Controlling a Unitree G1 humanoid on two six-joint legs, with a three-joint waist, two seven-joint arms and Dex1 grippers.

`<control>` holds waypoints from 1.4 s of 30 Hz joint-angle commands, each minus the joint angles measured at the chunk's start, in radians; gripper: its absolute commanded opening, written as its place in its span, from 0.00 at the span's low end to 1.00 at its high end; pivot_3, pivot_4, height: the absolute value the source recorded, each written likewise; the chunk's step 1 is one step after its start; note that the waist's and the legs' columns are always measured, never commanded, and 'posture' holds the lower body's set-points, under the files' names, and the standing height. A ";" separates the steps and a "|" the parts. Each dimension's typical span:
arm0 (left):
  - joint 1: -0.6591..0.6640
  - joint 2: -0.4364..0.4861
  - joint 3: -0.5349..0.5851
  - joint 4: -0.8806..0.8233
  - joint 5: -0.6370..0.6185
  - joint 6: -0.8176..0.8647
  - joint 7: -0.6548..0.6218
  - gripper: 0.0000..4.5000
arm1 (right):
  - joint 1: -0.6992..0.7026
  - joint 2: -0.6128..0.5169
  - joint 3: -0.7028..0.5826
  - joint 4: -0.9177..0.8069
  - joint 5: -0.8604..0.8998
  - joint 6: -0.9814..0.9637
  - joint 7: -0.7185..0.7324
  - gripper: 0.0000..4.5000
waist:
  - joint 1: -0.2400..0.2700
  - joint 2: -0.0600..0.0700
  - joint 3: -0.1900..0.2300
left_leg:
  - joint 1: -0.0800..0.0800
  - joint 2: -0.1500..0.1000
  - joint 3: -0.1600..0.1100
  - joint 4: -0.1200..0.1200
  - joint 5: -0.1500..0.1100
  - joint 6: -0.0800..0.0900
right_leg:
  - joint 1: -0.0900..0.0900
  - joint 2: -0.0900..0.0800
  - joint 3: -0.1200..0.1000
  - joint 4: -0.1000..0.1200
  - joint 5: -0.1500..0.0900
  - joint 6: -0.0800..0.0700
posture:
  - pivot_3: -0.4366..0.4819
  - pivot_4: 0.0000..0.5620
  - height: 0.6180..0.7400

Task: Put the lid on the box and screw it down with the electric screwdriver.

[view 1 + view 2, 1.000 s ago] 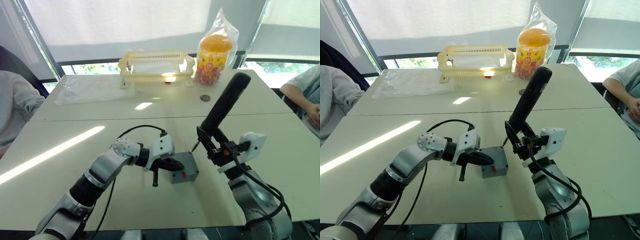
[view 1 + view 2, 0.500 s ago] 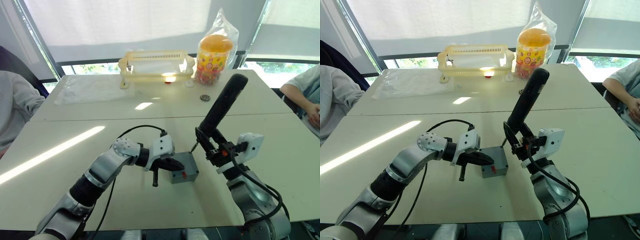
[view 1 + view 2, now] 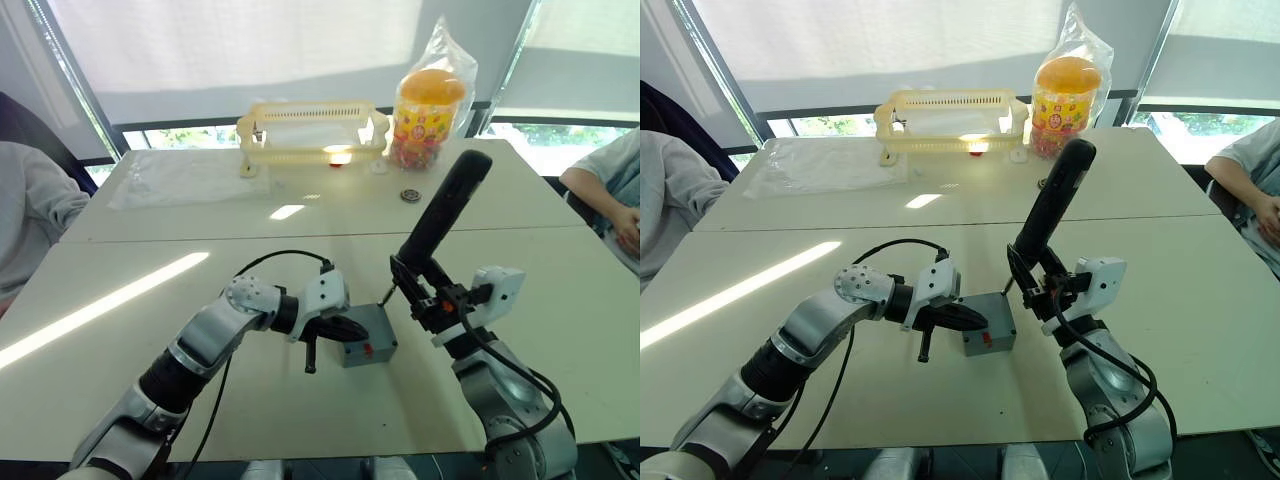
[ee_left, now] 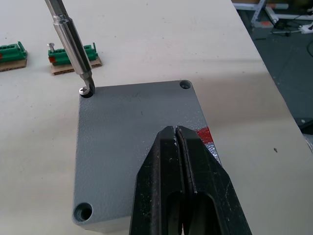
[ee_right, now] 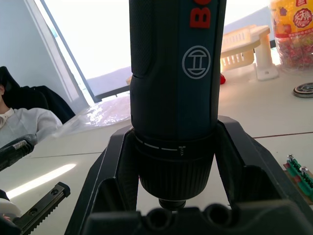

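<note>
Two grippers meet at the box (image 3: 367, 338) mid-table in the head views; the right gripper (image 3: 428, 298) clamps the screwdriver (image 3: 441, 218), tilted. Left wrist view: left gripper (image 4: 177, 134), fingers pressed together, rests on the lid (image 4: 127, 132); the bit sits on a corner screw (image 4: 85, 90). Right wrist view: fingers (image 5: 244, 166) flank the screwdriver's body.

You see the lid (image 4: 132, 142) in matt, finely speckled grey plastic; the electric screwdriver (image 5: 176, 93) has a grainy black body and a shiny metal bit. The desk (image 4: 146, 44) looks smooth, pale, slightly glossy.
</note>
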 commanded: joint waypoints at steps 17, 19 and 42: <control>0.016 0.016 -0.019 0.010 0.028 0.008 0.003 0.00 | -0.038 0.008 -0.007 -0.053 0.011 -0.032 0.000 0.39 | 0.000 0.000 0.000 | 0.000 0.000 0.000 0.000 0.000 0.000 | 0.000 0.000 0.000 0.000 0.000 0.000 | 0.48 0.27 1.00; 0.015 0.017 -0.018 0.011 0.028 0.008 0.002 0.00 | -0.033 0.007 -0.006 -0.053 0.011 -0.032 0.001 0.39 | 0.000 0.000 0.000 | 0.000 0.000 0.000 0.000 0.000 0.000 | 0.000 0.000 0.000 0.000 0.000 0.000 | 0.48 0.27 1.00; 0.018 0.015 -0.017 0.009 0.029 0.008 0.009 0.00 | -0.012 0.019 0.002 -0.022 -0.014 -0.054 0.018 0.39 | 0.000 0.000 0.000 | 0.000 0.000 0.000 0.000 0.000 0.000 | 0.000 0.000 0.000 0.000 0.000 0.000 | 0.48 0.27 1.00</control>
